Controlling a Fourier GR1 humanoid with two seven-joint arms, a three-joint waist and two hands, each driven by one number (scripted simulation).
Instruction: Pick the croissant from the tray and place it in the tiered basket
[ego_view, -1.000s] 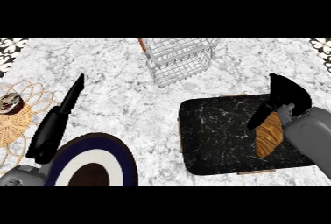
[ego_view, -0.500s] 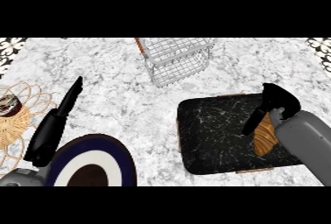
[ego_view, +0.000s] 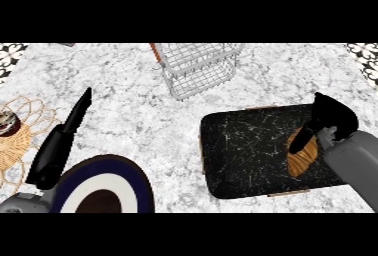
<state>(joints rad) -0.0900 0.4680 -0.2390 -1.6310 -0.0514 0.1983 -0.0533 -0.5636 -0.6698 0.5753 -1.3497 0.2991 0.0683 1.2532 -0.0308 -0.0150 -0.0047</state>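
Observation:
The croissant (ego_view: 304, 161), golden brown, lies at the right side of the black marbled tray (ego_view: 247, 152). My right hand (ego_view: 331, 116) hangs over the croissant's far end, open. One finger (ego_view: 302, 143) points down onto the pastry, and the grey forearm lies just right of it. The wire tiered basket (ego_view: 196, 67) stands at the back centre, well away from the tray. At the left, my left hand (ego_view: 55, 147) rests open with straight fingers pointing away from me, holding nothing.
A dark blue and white plate (ego_view: 103, 187) sits at the front left, beside my left hand. A woven wicker mat (ego_view: 18, 135) with a small dark object lies at the far left edge. White marble counter (ego_view: 140, 107) stretches between basket and tray.
My right hand has shifted only slightly to the right, still over the croissant's far end. The left hand has stayed put.

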